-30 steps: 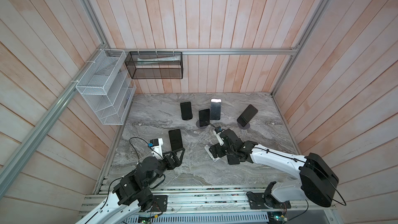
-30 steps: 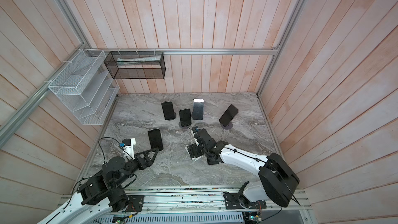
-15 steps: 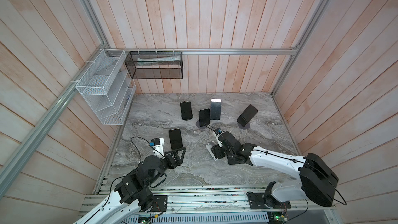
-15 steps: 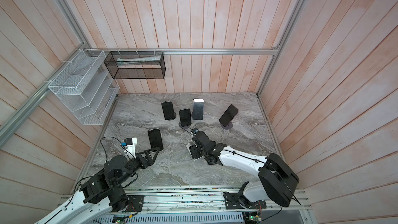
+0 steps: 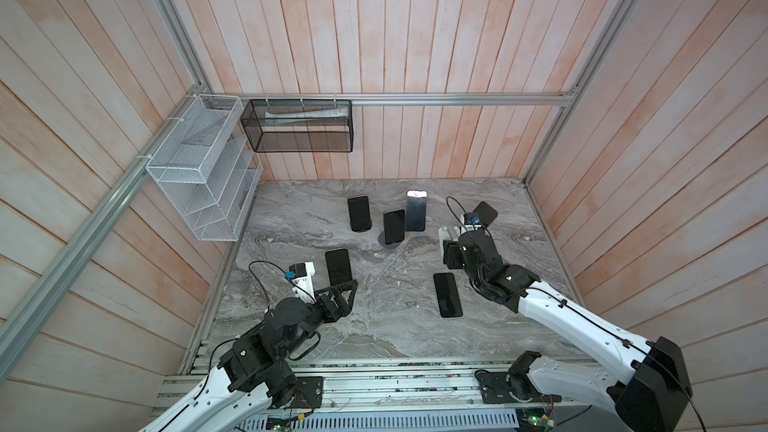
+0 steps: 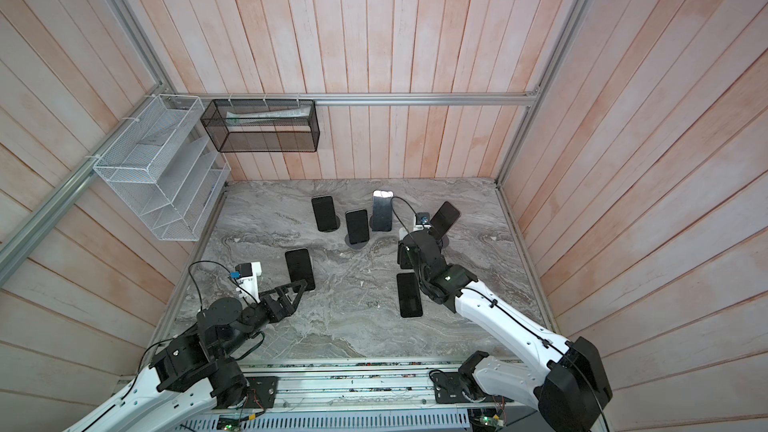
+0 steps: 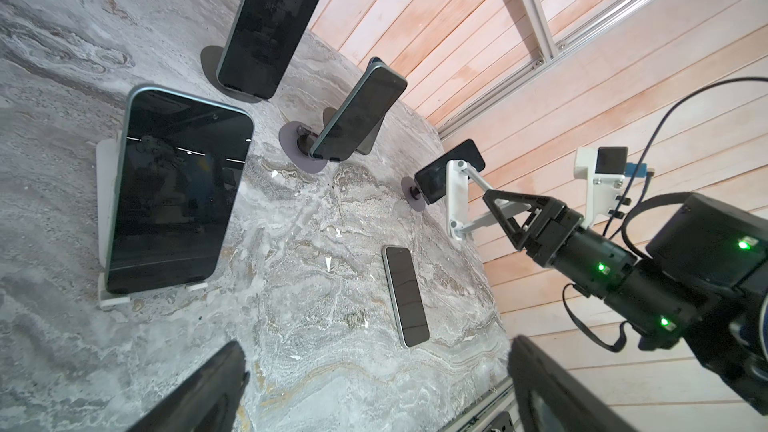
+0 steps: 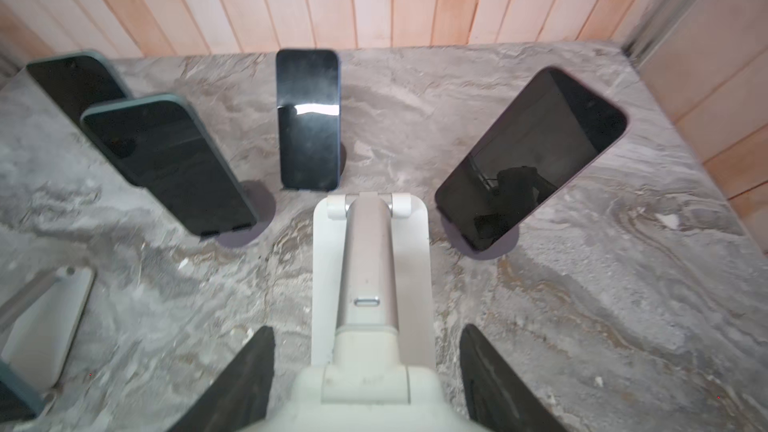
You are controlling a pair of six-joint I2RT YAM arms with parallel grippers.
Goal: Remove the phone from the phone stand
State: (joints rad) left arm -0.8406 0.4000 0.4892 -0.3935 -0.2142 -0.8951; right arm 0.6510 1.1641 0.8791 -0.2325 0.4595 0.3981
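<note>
A dark phone (image 5: 447, 295) (image 6: 409, 295) (image 7: 405, 301) lies flat and face up on the marble table, apart from any stand. Just behind it my right gripper (image 5: 451, 253) (image 6: 403, 255) (image 7: 494, 205) (image 8: 370, 359) is shut on an empty white phone stand (image 5: 443, 236) (image 7: 455, 197) (image 8: 370, 263), which fills the gap between its black fingers (image 8: 249, 371). My left gripper (image 5: 352, 297) (image 6: 300, 293) (image 7: 374, 388) hovers open and empty at the front left, close to a phone (image 5: 338, 265) (image 7: 174, 189) leaning on another white stand.
Further phones lean on round dark stands at the back: one at the left (image 5: 359, 214), one in the middle (image 5: 394, 226), a reflective one (image 5: 415, 210) (image 8: 307, 118) and a tilted one at the right (image 5: 484, 211) (image 8: 532, 155). Wire baskets (image 5: 199, 168) hang on the left wall.
My right gripper closed partway, then moved back and to the right with the white stand. The phone it covered now lies flat in plain view. The left gripper stayed open, hardly moving.
</note>
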